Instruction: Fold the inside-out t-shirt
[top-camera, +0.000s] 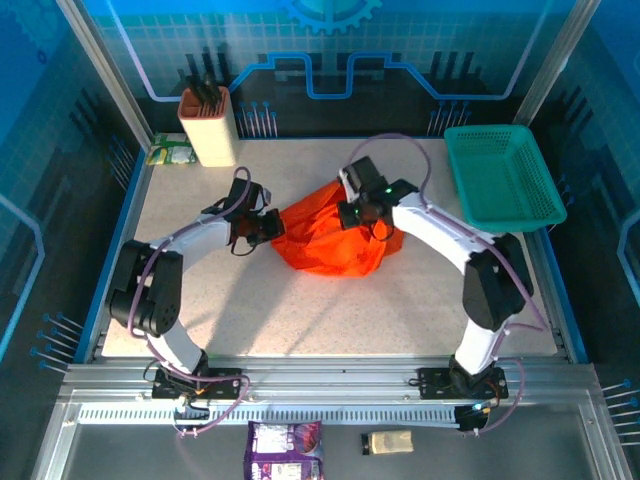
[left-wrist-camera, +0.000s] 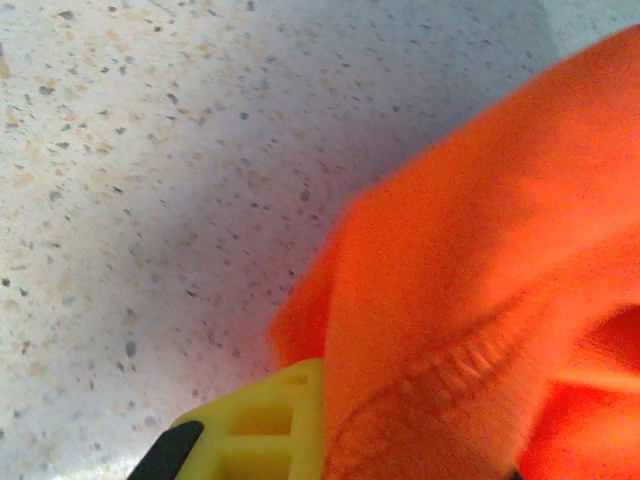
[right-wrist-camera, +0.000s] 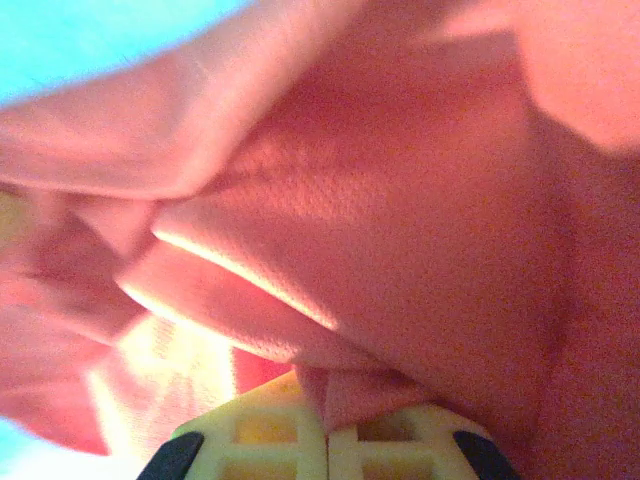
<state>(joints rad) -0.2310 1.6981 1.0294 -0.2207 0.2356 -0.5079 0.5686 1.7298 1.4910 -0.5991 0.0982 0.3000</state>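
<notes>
The inside-out t-shirt (top-camera: 330, 245) lies as a bunched bright orange-red heap in the middle of the speckled table (top-camera: 300, 315). My left gripper (top-camera: 267, 228) is at the heap's left edge, shut on the cloth. In the left wrist view one yellow finger (left-wrist-camera: 250, 425) presses against a hemmed fold of the t-shirt (left-wrist-camera: 470, 260), and cloth covers the other finger. My right gripper (top-camera: 361, 214) sits on the upper right of the heap. In the right wrist view its two yellow fingers (right-wrist-camera: 260, 435) meet with a small fold of the t-shirt (right-wrist-camera: 400, 230) pinched between them.
A teal-green mesh basket (top-camera: 500, 178) stands at the back right corner. A beige holder with dark handles (top-camera: 208, 125) and a green packet (top-camera: 170, 153) are at the back left. A purple packet (top-camera: 285, 450) and a small tan item (top-camera: 388, 441) lie in front of the rail.
</notes>
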